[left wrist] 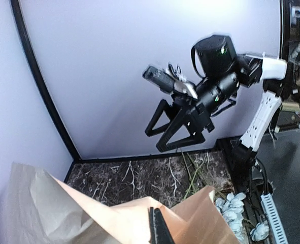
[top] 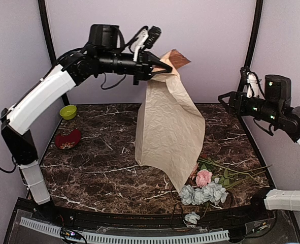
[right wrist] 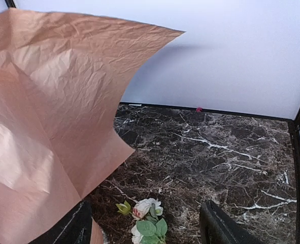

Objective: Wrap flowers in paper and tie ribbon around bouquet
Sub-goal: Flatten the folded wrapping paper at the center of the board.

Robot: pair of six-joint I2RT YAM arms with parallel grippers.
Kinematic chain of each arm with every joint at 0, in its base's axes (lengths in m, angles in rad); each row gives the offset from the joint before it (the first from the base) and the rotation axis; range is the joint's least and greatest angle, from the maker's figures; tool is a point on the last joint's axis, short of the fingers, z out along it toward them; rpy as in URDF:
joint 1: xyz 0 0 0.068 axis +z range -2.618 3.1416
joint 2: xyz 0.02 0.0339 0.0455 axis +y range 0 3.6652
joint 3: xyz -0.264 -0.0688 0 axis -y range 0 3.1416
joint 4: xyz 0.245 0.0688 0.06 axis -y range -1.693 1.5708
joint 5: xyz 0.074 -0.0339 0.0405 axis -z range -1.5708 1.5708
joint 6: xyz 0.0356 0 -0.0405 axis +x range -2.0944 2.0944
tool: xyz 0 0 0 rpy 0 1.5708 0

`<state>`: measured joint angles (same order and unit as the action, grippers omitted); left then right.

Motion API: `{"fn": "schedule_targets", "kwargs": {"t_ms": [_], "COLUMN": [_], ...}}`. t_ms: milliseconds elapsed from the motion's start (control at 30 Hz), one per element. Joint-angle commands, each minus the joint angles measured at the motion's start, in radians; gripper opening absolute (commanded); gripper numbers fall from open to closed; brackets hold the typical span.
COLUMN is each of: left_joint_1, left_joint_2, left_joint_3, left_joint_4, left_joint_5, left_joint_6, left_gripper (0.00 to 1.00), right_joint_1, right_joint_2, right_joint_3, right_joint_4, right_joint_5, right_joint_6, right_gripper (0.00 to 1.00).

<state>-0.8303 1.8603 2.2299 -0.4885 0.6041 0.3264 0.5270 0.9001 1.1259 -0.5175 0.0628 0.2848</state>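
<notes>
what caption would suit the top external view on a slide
Left hand holds the paper up by its top corner, flowers lying on the table; right hand open.

No readable text, labels, brands, numbers or signs in any of the three views.

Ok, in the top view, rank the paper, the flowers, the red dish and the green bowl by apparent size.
1. paper, by far
2. flowers
3. red dish
4. green bowl, slightly smaller but farther back, so unsure
</notes>
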Motion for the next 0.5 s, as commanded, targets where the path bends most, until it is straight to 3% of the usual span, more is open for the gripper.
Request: {"fn": "schedule_targets", "kwargs": {"t_ms": [0,67,200,367,467], "left_joint_1": [0.265,0.410,0.593,0.762,0.805], "left_joint_2": [-0.341,-0.455,-0.553,-0.531,-0.473], "left_joint_3": [-0.380,-0.552,-0.738,-0.950,-1.049], "left_joint_4": [0.357,0.322,-0.007,-0.226,-0.274], "left_joint_5": [0.254,0.224,0.084,0.204,0.128], "left_joint_6": [-0.298,-0.310,-0.174,-0.076,-0.023], "left_gripper": [0.00,0.00,0.00,0.00,0.00], "right_joint_1": [-0.005,-0.005,0.005,0.074,0.105], "right_joint_2": [0.099,0.137,0.253,0.419,0.556], "right_joint_3": [0.000,-0.001,0.019,0.082,0.126], "right_joint_4": [0.067,0.100,0.146,0.229,0.265], "right_joint_5": [-0.053,-0.129,-0.245,-0.278,-0.301], "right_joint_6": [-0.054,-0.069,-0.092,-0.143,-0.160], "right_gripper": [0.72,0.72,0.69,0.68,0.68]}}
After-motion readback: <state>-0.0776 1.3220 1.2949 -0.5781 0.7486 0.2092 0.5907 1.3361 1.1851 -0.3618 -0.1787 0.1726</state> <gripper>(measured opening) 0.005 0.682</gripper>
